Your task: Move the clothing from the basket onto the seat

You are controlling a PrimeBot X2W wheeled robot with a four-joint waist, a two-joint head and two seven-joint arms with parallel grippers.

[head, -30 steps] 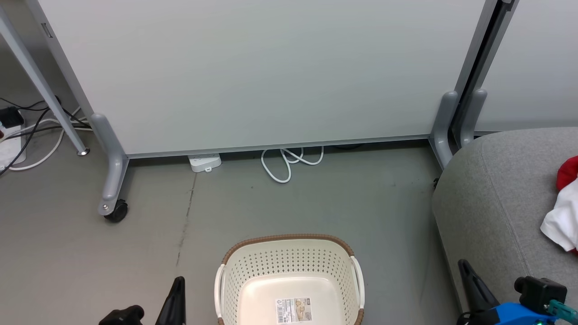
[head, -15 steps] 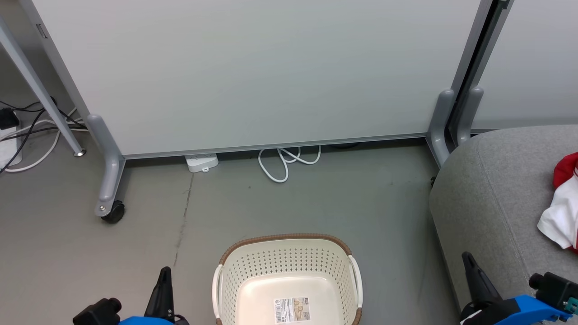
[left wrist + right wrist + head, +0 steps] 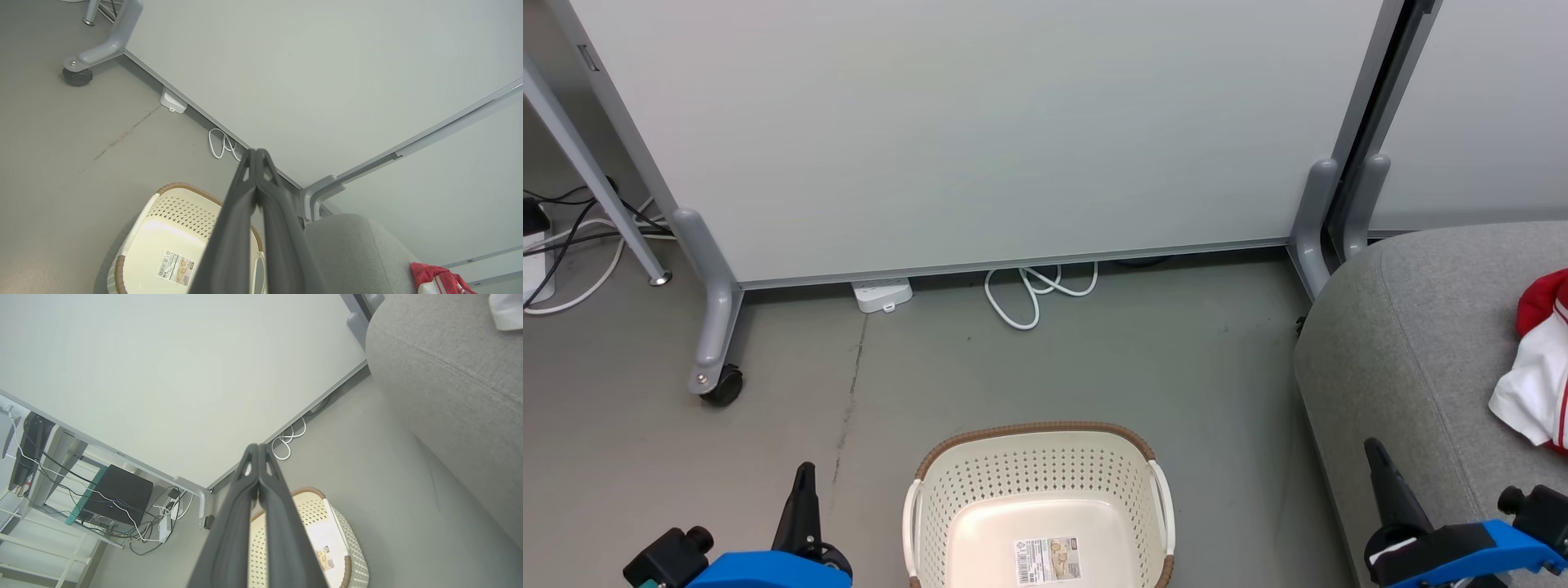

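Left gripper (image 3: 256, 157): the two dark fingers are pressed together along their length, tips meeting. Nothing is pinched between them.

Right gripper (image 3: 258, 451): the same is noted. The fingers are closed on each other and nothing is held.

Between the two pairs of fingers, on the inner side of each, the basket (image 3: 1037, 429) is seen standing on the floor (image 3: 645, 457). Its bottom is bare except for the label sticker (image 3: 1045, 561). No fabric is seen inside it.

On the outer side of the right fingers, just beside them, the seat (image 3: 1405, 351) is found. The clothing (image 3: 1531, 384) is lying on it, ahead of those fingertips and further outward. It is cut off by the frame edge, so it cannot be told whether both garments are there.

Well ahead of both sets of fingertips, a partition panel (image 3: 1013, 131) and a coiled white cable (image 3: 1029, 298) are noted.

Handling, judged: the clothing is taken to be light, limp and easily bunched, with nothing stiff to brace against. It is expected to drape and trail from any single pinch. The best hold is thought to be a raised fold, such as the red ridge above the white panel. A flat layer could slip out of thin fingers. With the basket showing bare, the transfer is judged not yet done.
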